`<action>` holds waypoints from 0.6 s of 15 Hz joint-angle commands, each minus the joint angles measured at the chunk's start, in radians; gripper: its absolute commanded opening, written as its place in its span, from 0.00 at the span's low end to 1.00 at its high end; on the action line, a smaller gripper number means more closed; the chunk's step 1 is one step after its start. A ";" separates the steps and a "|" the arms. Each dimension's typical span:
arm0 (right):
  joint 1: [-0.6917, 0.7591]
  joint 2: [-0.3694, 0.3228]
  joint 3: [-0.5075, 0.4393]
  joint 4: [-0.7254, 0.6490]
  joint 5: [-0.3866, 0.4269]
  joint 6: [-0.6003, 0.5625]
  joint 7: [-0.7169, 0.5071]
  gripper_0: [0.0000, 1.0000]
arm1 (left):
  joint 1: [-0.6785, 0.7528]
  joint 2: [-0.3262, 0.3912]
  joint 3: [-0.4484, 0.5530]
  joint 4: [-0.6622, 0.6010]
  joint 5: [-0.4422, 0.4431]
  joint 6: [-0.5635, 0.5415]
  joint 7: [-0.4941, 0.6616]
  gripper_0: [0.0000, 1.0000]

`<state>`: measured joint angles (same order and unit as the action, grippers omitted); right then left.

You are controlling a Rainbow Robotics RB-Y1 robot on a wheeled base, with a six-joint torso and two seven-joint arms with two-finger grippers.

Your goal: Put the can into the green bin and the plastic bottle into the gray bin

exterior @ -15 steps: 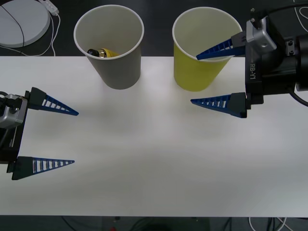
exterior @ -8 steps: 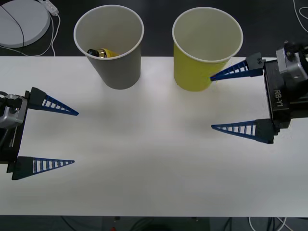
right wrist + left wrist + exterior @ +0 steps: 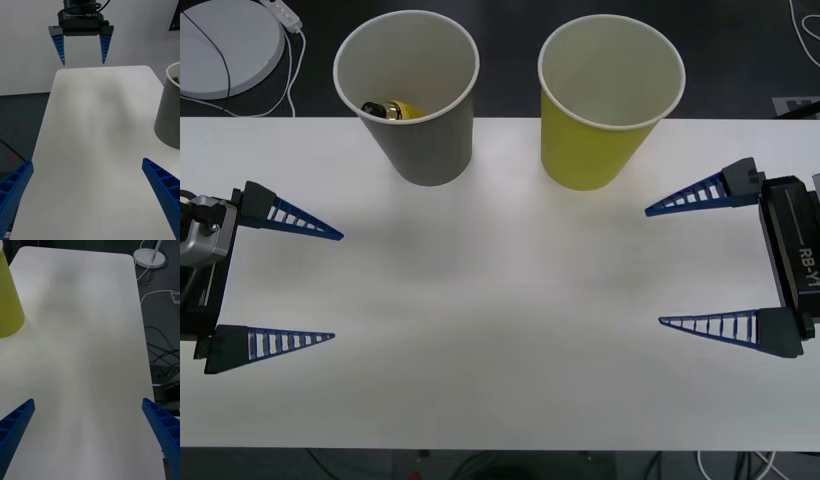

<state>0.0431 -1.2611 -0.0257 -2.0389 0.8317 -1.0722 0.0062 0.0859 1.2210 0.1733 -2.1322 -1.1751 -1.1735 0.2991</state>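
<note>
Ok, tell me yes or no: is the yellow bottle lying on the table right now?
No, the yellow bottle lies inside the gray cup in the front view, not on the table.

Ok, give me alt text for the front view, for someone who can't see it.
A gray bin holding a small yellow plastic bottle stands beside a yellow-green bin at the far edge of a white table. The open left gripper and open right gripper hover at the table's sides, holding nothing.
</note>
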 commanded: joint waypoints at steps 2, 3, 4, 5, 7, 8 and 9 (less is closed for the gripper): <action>0.104 0.000 -0.065 -0.029 -0.006 -0.015 0.031 1.00 | 0.000 0.000 0.000 0.000 0.000 0.000 0.000 1.00; 0.110 0.000 -0.071 -0.032 -0.006 -0.015 0.032 1.00 | 0.000 0.000 0.000 0.000 0.000 0.000 0.000 1.00; 0.112 0.000 -0.071 -0.032 -0.006 -0.015 0.035 1.00 | 0.000 0.000 0.000 0.000 0.000 0.000 0.000 1.00; 0.112 0.000 -0.071 -0.030 -0.005 -0.014 0.034 1.00 | 0.000 0.000 0.000 0.000 0.000 0.000 0.000 1.00; 0.112 0.000 -0.071 -0.026 -0.005 -0.014 0.026 1.00 | 0.000 0.000 0.000 0.000 0.000 0.000 0.000 1.00; 0.113 0.000 -0.069 -0.023 -0.005 -0.015 0.024 1.00 | 0.000 0.000 0.000 0.000 0.000 0.000 0.000 1.00; 0.113 0.000 -0.069 -0.023 -0.005 -0.015 0.024 1.00 | 0.000 0.000 0.000 0.000 0.000 0.000 0.000 1.00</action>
<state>0.1561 -1.2610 -0.0958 -2.0631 0.8263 -1.0871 0.0319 0.0859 1.2210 0.1733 -2.1322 -1.1751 -1.1735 0.2991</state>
